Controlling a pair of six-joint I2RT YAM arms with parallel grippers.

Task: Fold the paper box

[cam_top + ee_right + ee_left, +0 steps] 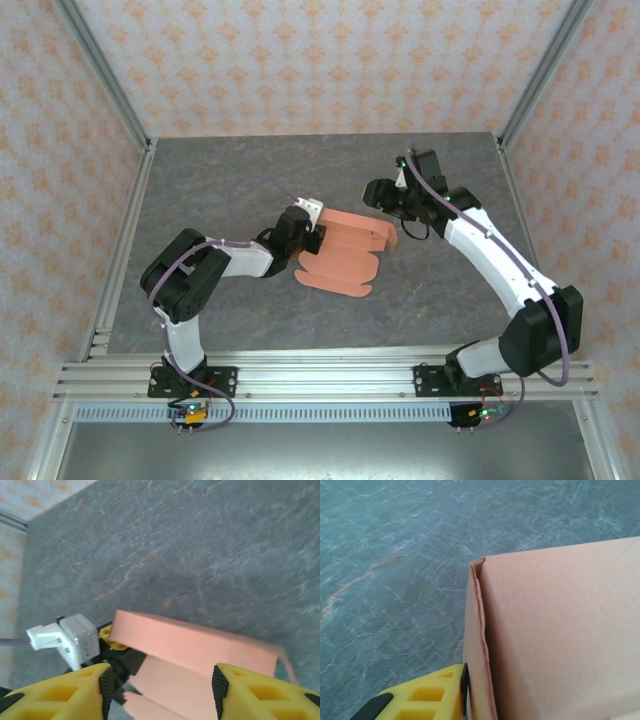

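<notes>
Since the paper box [345, 255] is only half up, with one long panel [190, 642] standing and the flaps [335, 275] on its near side lying flat on the table [220, 180], I reckon the job right now is squaring that wall off before anything gets tucked. My left gripper [308, 236] is at the box's left end, and as far as I can judge it's pinched on the doubled card edge there. Just one yellow finger [427, 695] shows from the left wrist, snug against the card, so don't quote me. My right gripper [160, 685] is still high above the table, short of the box's right end, fingers spread wide with nothing in them and the standing panel framed between them. My tips: use the left hold as an anchor, bring the right in along the crease rather than mid-panel, squeeze gently since thin card probably buckles, and don't tug the box's ends apart.
</notes>
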